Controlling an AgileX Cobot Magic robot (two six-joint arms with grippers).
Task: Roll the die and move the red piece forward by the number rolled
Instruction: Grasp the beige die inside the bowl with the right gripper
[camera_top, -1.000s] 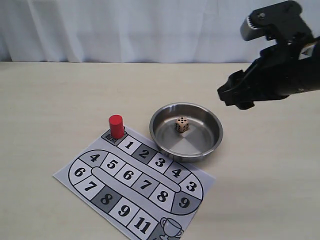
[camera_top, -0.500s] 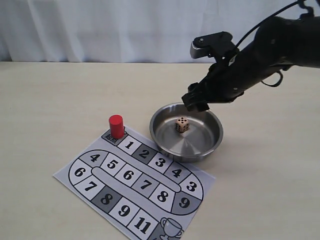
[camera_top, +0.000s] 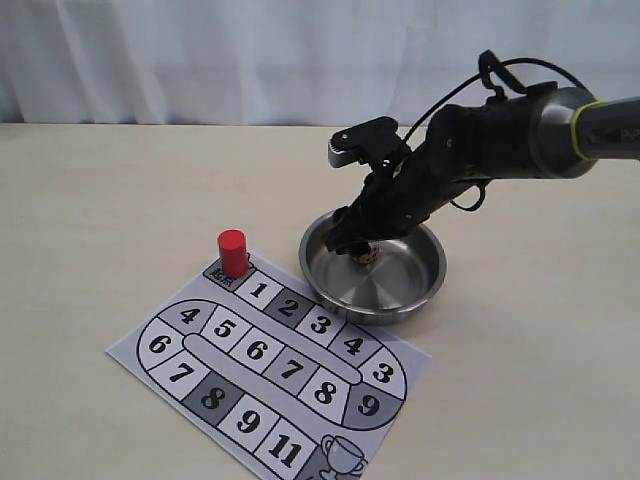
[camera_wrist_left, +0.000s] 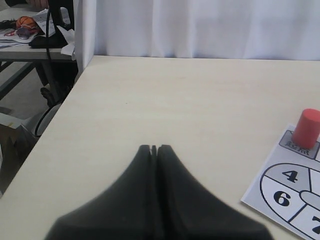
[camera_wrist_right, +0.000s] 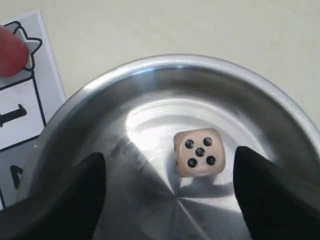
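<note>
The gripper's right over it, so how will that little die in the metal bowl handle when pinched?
The die looks hard and light, so probably stiff under the open right gripper. On the polished bowl it may skid or tumble.

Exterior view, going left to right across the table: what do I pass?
In order: red piece → steel bowl. Left out: the board, which overlaps both across the view, and the right gripper and die, which lie within the bowl's span.
</note>
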